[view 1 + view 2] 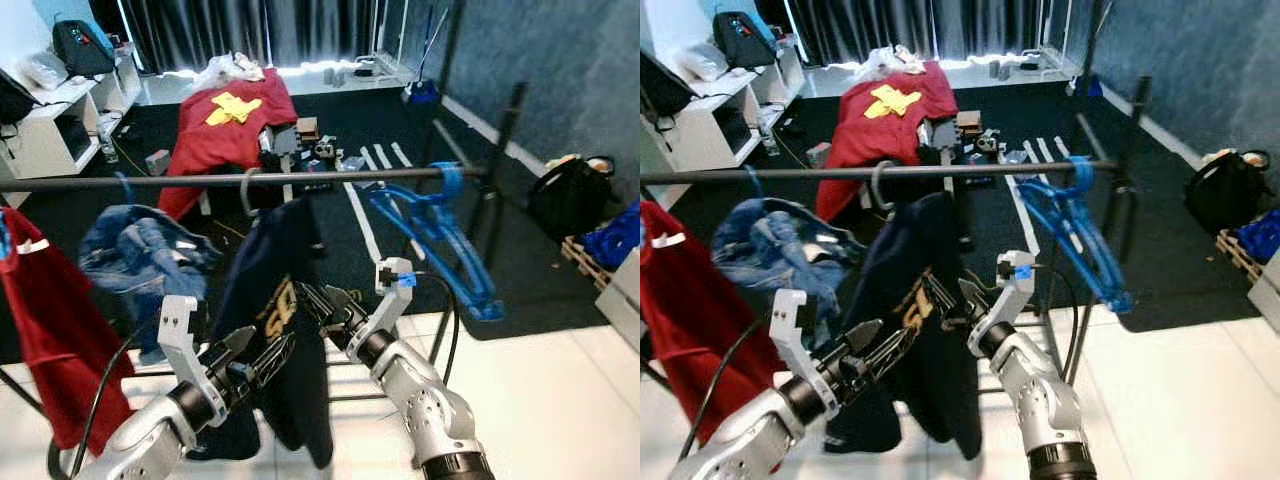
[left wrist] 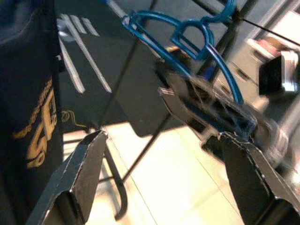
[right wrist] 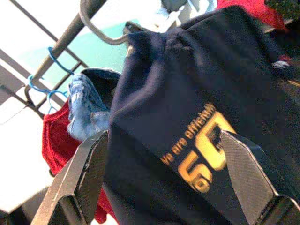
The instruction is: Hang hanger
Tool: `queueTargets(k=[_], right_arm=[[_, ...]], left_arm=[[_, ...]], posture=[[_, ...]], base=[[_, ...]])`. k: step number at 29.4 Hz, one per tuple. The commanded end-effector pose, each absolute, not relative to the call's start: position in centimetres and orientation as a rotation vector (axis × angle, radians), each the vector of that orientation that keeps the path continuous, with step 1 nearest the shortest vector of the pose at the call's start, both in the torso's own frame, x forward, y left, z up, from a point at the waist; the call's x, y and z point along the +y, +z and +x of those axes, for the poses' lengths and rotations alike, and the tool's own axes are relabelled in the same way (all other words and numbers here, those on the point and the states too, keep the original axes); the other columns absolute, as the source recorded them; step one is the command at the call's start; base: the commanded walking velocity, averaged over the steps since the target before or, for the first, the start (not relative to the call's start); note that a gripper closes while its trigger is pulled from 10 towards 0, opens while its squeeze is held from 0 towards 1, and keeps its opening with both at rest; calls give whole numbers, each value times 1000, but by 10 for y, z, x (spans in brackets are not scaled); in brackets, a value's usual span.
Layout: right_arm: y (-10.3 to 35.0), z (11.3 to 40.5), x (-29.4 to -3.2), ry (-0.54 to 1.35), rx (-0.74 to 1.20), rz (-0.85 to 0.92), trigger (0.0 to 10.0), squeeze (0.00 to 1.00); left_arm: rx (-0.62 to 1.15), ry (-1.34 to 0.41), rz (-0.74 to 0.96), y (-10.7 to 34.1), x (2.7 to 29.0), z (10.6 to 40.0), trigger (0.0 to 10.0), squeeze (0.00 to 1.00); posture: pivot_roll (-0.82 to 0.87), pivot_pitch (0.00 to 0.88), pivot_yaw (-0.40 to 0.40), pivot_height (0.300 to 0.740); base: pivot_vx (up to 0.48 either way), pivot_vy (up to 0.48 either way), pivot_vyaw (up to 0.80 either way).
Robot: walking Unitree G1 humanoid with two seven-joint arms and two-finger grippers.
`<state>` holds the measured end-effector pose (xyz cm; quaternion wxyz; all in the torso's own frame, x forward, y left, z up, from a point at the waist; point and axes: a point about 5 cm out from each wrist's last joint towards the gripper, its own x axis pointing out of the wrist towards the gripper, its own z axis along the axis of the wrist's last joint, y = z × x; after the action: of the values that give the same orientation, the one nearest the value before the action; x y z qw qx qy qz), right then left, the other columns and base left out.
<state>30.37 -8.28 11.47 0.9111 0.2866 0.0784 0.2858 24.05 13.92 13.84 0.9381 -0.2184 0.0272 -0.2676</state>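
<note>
We're looking down at a dark horizontal metal clothes rail (image 1: 200, 181) running across the scene. Hooked on it near the middle is a grey metal hanger (image 1: 247, 190) carrying a navy T-shirt with gold lettering (image 1: 280, 300), which hangs straight down between our two arms. Further right on the same rail an empty blue plastic hanger (image 1: 435, 235) dangles, tilted so its bar slopes down to the right.

Our left gripper (image 1: 262, 362) sits low at the left side of the navy shirt, fingers (image 2: 82, 180) spread wide apart with nothing between them; from its wrist we see the shirt's edge on one side and the blue hanger beyond. Our right gripper (image 1: 320, 305) is up against the shirt's right side at the level of the gold print, its fingers (image 3: 86, 176) also wide open and holding nothing, the lettering framed between them.

On the left of the rail hang a crumpled blue denim garment (image 1: 140, 250) and, at the far left, a red shirt (image 1: 50, 330). Far back, a red cloth with a yellow mark (image 1: 230, 120) lies draped over something raised on the dark floor (image 1: 420, 290).
</note>
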Motion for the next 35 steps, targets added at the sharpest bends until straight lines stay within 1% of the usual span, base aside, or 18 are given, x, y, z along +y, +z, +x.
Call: queueTargets(k=[1,2,3,5,6,8,9,11,14,16,20,22,26,27,32,33,34,35], right_arm=[[114,303,-82,590,158,591,10000,0],[114,303,-82,590,158,591,10000,0],[114,303,-82,591,158,590,10000,0],[114,303,-82,591,158,590,10000,0],[114,303,-82,592,158,589,10000,0],[114,303,-82,592,158,589,10000,0],[114,304,-81,593,158,587,10000,0],[115,304,-80,594,155,581,10000,0],[115,304,-80,594,155,581,10000,0],[114,303,-79,593,155,580,10000,0],[114,303,-78,592,154,580,10000,0],[114,303,-79,590,151,580,10000,0],[114,303,-79,589,150,580,10000,0],[114,303,-79,588,150,581,10000,0],[114,303,-78,587,149,582,10000,0],[114,303,-78,588,150,583,10000,0],[114,303,-78,588,150,583,10000,0],[114,302,-78,589,152,582,10000,0]], left_arm=[[29,-516,-434,141,141,246,10000,0],[29,-516,-434,141,141,246,10000,0],[-10,-466,-439,146,144,253,10000,0],[-10,-466,-439,146,144,253,10000,0],[-59,-407,-424,153,149,262,10000,0],[-59,-407,-424,153,149,262,10000,0],[-102,-350,-395,161,155,271,10000,0],[-123,-158,-256,168,179,294,10000,0],[-123,-158,-256,168,179,294,10000,0],[-57,-11,-181,159,197,308,10000,0],[-31,26,-154,153,201,310,10000,0],[-17,104,-125,147,207,312,10000,0],[-19,121,-123,146,209,313,10000,0],[-17,139,-122,143,214,313,10000,1000],[-40,163,-123,143,222,314,10000,1000],[-90,151,-118,148,221,318,10000,608],[-90,151,-118,148,221,318,10000,608],[-129,114,-117,153,218,321,10000,0]], posture=[[-96,11,29,740],[-96,11,29,740],[-97,9,26,740],[-97,9,26,740],[-98,11,28,740],[-98,11,28,740],[-101,11,29,740],[-108,9,35,740],[-108,9,35,740],[-114,7,43,740],[-116,8,45,740],[-118,9,48,740],[-118,9,48,740],[-116,10,50,740],[-116,11,50,740],[-119,12,47,740],[-119,12,47,740],[-123,13,43,740]], base=[[0,-465,0],[0,-465,0],[0,0,0],[0,0,0],[0,0,0],[0,0,0],[0,0,0],[0,0,0],[0,0,0],[0,0,0],[0,0,0],[0,0,0],[0,0,0],[0,0,0],[0,0,0],[0,0,0],[0,0,0],[0,0,0]])
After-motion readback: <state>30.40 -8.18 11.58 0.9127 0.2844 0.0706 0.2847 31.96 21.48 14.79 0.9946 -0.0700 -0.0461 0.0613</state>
